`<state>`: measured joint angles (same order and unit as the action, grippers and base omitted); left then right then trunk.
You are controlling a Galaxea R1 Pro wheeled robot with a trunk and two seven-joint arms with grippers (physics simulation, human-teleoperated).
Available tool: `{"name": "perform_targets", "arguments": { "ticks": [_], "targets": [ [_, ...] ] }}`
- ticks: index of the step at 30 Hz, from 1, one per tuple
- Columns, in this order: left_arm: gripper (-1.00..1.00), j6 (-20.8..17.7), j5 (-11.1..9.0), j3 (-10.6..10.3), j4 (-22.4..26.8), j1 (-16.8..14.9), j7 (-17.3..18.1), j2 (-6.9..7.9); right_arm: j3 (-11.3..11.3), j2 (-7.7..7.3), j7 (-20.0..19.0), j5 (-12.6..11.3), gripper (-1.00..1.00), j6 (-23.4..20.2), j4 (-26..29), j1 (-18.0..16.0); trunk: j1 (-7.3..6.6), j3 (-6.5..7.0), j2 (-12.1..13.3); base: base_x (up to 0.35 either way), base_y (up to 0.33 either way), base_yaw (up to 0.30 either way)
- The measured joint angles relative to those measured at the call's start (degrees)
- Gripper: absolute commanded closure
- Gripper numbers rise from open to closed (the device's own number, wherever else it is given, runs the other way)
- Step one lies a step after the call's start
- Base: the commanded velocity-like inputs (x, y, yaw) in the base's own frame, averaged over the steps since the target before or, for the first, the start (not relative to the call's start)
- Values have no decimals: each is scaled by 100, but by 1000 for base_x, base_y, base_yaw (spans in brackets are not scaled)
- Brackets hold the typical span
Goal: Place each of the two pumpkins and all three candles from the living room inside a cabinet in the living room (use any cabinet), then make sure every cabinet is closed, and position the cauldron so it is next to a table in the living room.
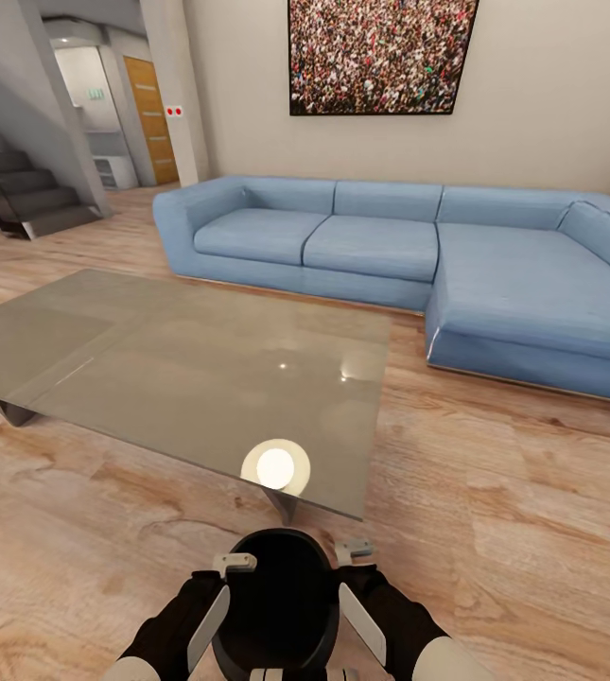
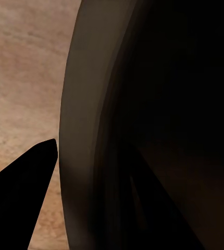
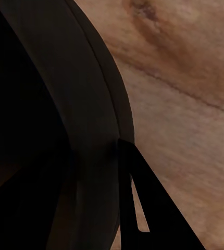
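In the head view, a black cauldron (image 1: 281, 605) is seen at the lower edge of the picture, held between the two arms above the light wood plank floor (image 1: 494, 530). It is placed just in front of the near corner of a low glass-topped table (image 1: 153, 359), slightly apart from it. The left gripper (image 1: 217, 605) is set against the cauldron's left rim and the right gripper (image 1: 357, 591) against its right rim; a pale finger of each is seen lying along the cauldron's wall. On the table top a round bright reflection of a lamp (image 1: 275, 467) is seen near the corner closest to the cauldron. Beyond the table a long blue corner sofa (image 1: 418, 255) is set against the pale wall, with a large crowd picture (image 1: 380, 55) hung above it. Beyond the table's far left end, dark stairs (image 1: 21, 194) and a wooden door (image 1: 151, 118) are seen.

In the left wrist view, the cauldron's rim (image 2: 86, 130) is shown close up. One dark finger (image 2: 23, 198) lies outside the wall and another is seen inside it, so the wall is clamped between the fingers.

In the right wrist view, the cauldron's rim (image 3: 99, 104) is again shown close, over the plank floor (image 3: 185, 94). One finger (image 3: 148, 208) lies outside the wall; whether this pair is clamped on the rim cannot be told.
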<state>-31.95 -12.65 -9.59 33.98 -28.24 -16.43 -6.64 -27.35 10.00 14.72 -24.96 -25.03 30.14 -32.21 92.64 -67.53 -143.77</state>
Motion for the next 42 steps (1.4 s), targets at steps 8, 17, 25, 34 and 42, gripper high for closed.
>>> {"name": "perform_targets", "arguments": {
  "ticks": [8, 17, 25, 34, 42],
  "targets": [
    [-100, 177, -54, -44, -234, 4, -10, 5, -116, 0, -106, -44, -100, 244, -242, 8, 5, -3, 3, 0, 0, 0],
    [-100, 174, -54, -44, -234, 4, -11, 9, -116, 0, -106, -44, -100, 244, -242, 8, 5, -3, 3, 0, 0, 0],
    [-100, 174, -54, -45, -220, 4, -11, 1, -116, 0, -105, -44, -100, 244, -241, 7, -5, 85, 8, 0, 0, 0],
    [-100, 141, -83, -51, -215, 4, 9, -8, -116, 0, -105, -44, -100, 244, -241, 8, -29, 285, 20, 0, 0, 0],
    [-100, 107, -97, -54, -206, 0, 15, -9, -116, 0, -105, -44, -100, 243, -241, 8, -47, 462, 31, -103, 0, 0]
  ]
}}
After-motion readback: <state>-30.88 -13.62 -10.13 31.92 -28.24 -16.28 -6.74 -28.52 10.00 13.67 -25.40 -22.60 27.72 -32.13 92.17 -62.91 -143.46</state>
